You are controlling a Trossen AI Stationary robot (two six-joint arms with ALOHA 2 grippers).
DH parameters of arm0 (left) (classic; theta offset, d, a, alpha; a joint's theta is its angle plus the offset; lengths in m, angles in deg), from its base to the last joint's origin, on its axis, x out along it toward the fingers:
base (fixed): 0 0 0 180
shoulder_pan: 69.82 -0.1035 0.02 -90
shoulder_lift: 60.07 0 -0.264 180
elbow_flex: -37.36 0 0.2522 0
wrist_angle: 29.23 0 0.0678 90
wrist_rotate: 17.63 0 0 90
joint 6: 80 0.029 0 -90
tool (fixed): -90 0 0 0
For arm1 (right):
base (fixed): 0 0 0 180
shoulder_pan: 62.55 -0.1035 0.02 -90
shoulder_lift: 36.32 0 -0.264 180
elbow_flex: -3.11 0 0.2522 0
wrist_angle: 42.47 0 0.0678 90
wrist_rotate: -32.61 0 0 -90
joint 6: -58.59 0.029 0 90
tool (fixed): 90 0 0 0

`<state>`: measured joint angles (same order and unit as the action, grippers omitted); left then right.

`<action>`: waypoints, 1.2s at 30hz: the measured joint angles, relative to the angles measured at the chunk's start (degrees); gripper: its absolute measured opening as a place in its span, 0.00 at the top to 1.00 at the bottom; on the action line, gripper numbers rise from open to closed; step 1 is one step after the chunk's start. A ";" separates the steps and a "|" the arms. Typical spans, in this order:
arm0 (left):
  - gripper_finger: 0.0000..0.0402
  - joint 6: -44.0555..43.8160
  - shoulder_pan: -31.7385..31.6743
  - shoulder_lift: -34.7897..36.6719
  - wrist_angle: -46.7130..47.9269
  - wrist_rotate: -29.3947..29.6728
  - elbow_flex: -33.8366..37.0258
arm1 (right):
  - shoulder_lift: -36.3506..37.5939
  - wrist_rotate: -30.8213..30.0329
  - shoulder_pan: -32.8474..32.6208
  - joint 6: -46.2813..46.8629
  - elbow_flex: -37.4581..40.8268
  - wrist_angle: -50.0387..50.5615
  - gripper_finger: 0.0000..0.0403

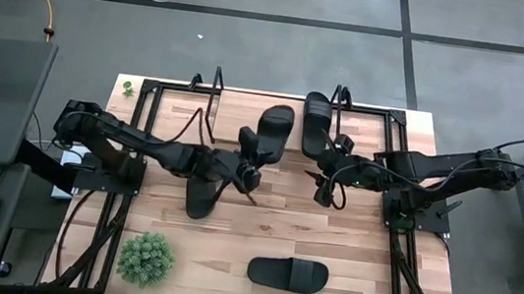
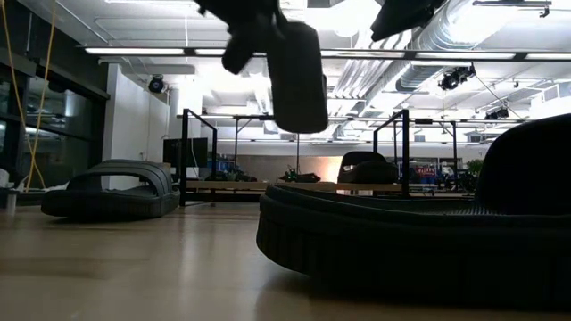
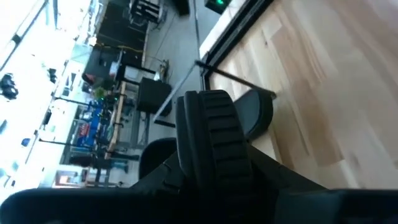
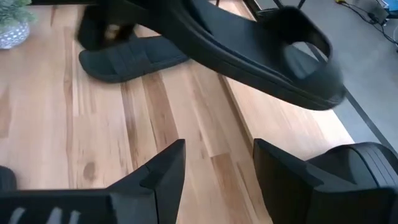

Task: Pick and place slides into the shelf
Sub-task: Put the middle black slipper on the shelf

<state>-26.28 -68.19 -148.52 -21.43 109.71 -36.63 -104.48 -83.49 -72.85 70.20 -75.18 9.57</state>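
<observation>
My left claw (image 1: 252,162) clamps a black slide (image 1: 274,132), lifted over the shelf (image 1: 232,106) board. My right claw (image 1: 325,186) hangs open beside a slide (image 1: 316,122) on that board. Two more slides (image 1: 288,273) lie on the table (image 1: 366,278) near a plant (image 1: 146,258).

Slides: four, black — one far centre (image 1: 275,129), one far right of it (image 1: 316,122), one left of centre (image 1: 201,197), one near (image 1: 288,273). Shelf (image 1: 237,105): one. Potted plants: two — near left (image 1: 146,259), far left (image 1: 127,87). Arms: two.
</observation>
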 joint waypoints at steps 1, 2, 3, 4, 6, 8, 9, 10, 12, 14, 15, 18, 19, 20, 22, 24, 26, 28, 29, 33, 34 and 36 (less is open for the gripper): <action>0.78 0.05 -0.74 -0.49 -0.49 -0.59 0.00 | 0.02 -0.03 -0.10 0.01 0.00 0.00 0.56; 0.78 0.33 -1.41 -1.20 -1.58 -1.23 -0.01 | 0.02 -0.13 -0.17 0.07 0.00 -0.02 0.56; 0.78 0.84 -2.02 -1.95 -2.31 -2.09 -0.04 | 0.02 -0.24 -0.29 0.07 0.00 0.02 0.56; 0.78 1.31 -2.69 -2.66 -2.49 -2.57 -0.03 | 0.00 -0.26 -0.33 0.01 0.00 0.03 0.56; 0.78 1.92 -4.11 -4.36 -4.25 -3.46 -0.02 | 0.02 -0.27 -0.33 0.02 0.00 0.01 0.56; 0.78 2.73 -5.33 -5.91 -5.14 -3.91 -0.02 | 0.02 -0.26 -0.33 0.22 0.00 0.04 0.56; 0.78 3.20 -6.03 -6.62 -5.28 -3.85 -0.02 | 0.02 -0.26 -0.33 0.25 0.00 0.04 0.56; 0.78 3.49 -6.61 -7.34 -6.07 -3.80 -0.02 | 0.02 -0.26 -0.33 0.25 0.00 0.04 0.56; 0.78 3.49 -7.82 -8.31 -7.09 -3.75 -0.02 | 0.02 -0.26 -0.33 0.27 0.00 0.04 0.56; 0.78 3.49 -8.93 -9.12 -8.01 -3.81 -0.02 | 0.02 -0.24 -0.33 0.35 0.00 0.06 0.56; 0.78 3.49 -9.44 -9.37 -8.04 -4.21 -0.02 | 0.02 -0.25 -0.33 0.35 0.00 0.06 0.56; 0.78 2.97 -11.03 -10.21 -9.02 -6.25 -0.02 | 0.02 -0.24 -0.33 0.35 0.00 0.07 0.56; 0.78 2.82 -11.53 -10.53 -9.51 -6.78 -0.02 | 0.02 -0.24 -0.33 0.36 0.00 0.07 0.56; 0.78 2.79 -11.95 -11.01 -10.64 -7.18 -0.02 | 0.02 -0.24 -0.33 0.38 0.00 0.07 0.56; 0.78 2.81 -12.74 -11.31 -11.39 -8.17 -0.02 | 0.02 -0.22 -0.33 0.38 0.00 0.06 0.56; 0.78 2.37 -13.39 -11.27 -11.87 -10.19 -0.02 | 0.02 -0.22 -0.33 0.38 0.00 0.04 0.56; 0.78 1.60 -13.83 -11.27 -12.07 -11.42 -0.02 | 0.02 -0.20 -0.33 0.40 0.00 0.04 0.56; 0.78 1.48 -14.32 -11.27 -13.04 -11.60 -0.02 | 0.02 -0.20 -0.33 0.49 0.00 0.04 0.56; 0.78 1.47 -14.50 -11.27 -13.79 -11.57 -0.02 | 0.00 -0.18 -0.33 0.47 0.00 0.04 0.56; 0.78 1.47 -15.91 -11.27 -14.51 -12.95 -0.02 | 0.00 -0.13 -0.33 0.94 0.00 0.04 0.56; 0.78 1.22 -16.17 -11.27 -14.49 -13.48 -0.02 | 0.00 -0.02 -0.33 1.17 0.00 0.04 0.56; 0.78 0.63 -16.79 -11.27 -14.47 -13.97 -0.02 | 0.00 -0.02 -0.33 1.45 0.00 0.04 0.56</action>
<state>-25.66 -84.98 -159.79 -35.90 95.74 -36.65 -104.48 -83.52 -73.18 71.65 -75.18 9.62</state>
